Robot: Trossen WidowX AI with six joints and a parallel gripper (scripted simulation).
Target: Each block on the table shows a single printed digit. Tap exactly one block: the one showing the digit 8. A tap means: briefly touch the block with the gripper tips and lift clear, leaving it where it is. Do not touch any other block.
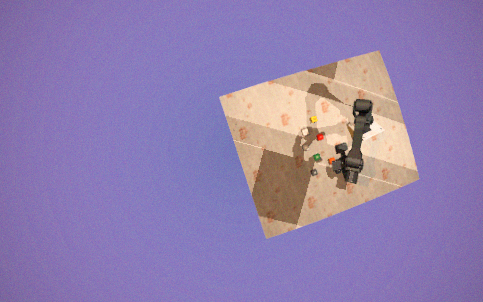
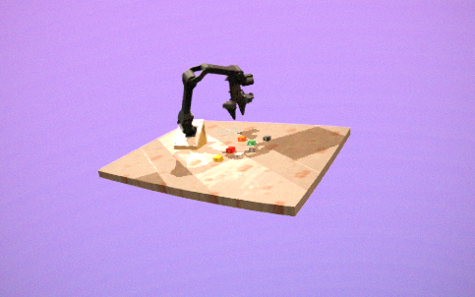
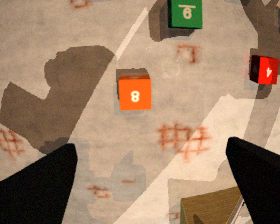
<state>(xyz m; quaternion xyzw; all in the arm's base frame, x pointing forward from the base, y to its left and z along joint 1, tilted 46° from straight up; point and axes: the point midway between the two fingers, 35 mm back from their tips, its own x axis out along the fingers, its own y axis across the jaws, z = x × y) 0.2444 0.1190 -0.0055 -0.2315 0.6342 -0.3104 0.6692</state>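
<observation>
The orange block (image 1: 331, 160) (image 2: 241, 139) (image 3: 135, 93) shows the digit 8, upside down in the wrist view, where it lies ahead of the fingertips and left of the middle. My gripper (image 1: 339, 157) (image 2: 238, 116) (image 3: 153, 149) is open and empty, high above the table and near the orange block from above. It touches no block. A green block (image 1: 317, 157) (image 2: 252, 143) (image 3: 185, 14) shows a digit with a bar beside it. A red block (image 1: 320, 136) (image 2: 230, 149) (image 3: 265, 70) shows a 4.
A yellow block (image 1: 314, 119) (image 2: 217, 158), a white block (image 1: 304, 132) (image 2: 239, 155), a grey block (image 1: 305, 146) (image 2: 253, 148) and a dark block (image 1: 314, 172) (image 2: 267, 139) also lie on the table. The arm's white base plate (image 1: 375, 131) is at the side. Shadows cross the table.
</observation>
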